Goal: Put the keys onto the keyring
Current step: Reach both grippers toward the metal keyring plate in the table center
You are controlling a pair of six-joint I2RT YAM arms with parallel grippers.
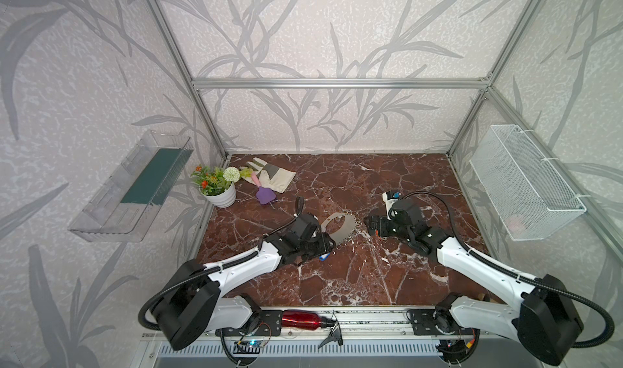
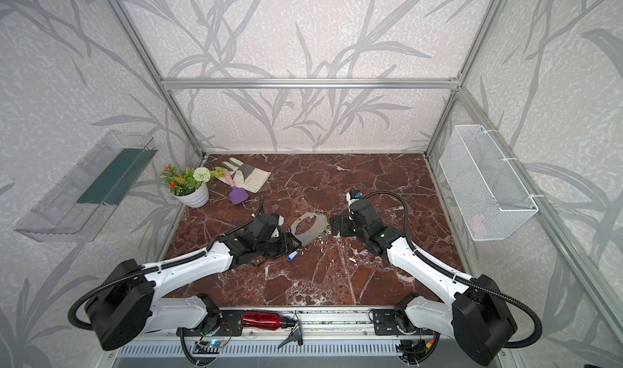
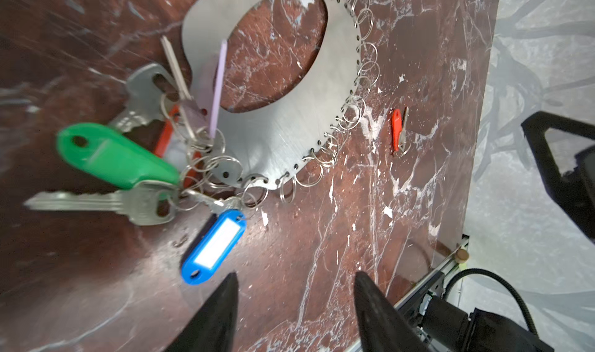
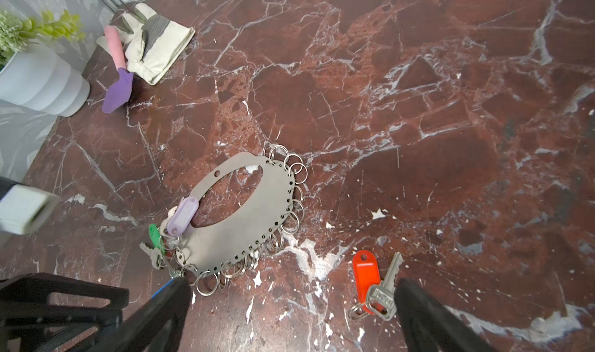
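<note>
The keyring (image 1: 338, 230) lies mid-frame in a top view, keys (image 3: 141, 205) bunched at its lower-left end; left gripper (image 3: 296, 274) part-spread and empty; right gripper (image 4: 293, 281) wide by the loose orange-tagged key (image 4: 365, 278); a shallow pinch could skid it across the marble tabletop (image 1: 354, 181)

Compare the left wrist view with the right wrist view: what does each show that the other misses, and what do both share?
Only the left wrist view shows the table's front rail and the blue tag in full. Only the right wrist view shows the glove, the purple trowel and the white plant pot. Both show the keyring lying flat on the marble table, the green tag and lilac tag clustered at one end, and the loose red-tagged key lying apart from it.
</note>
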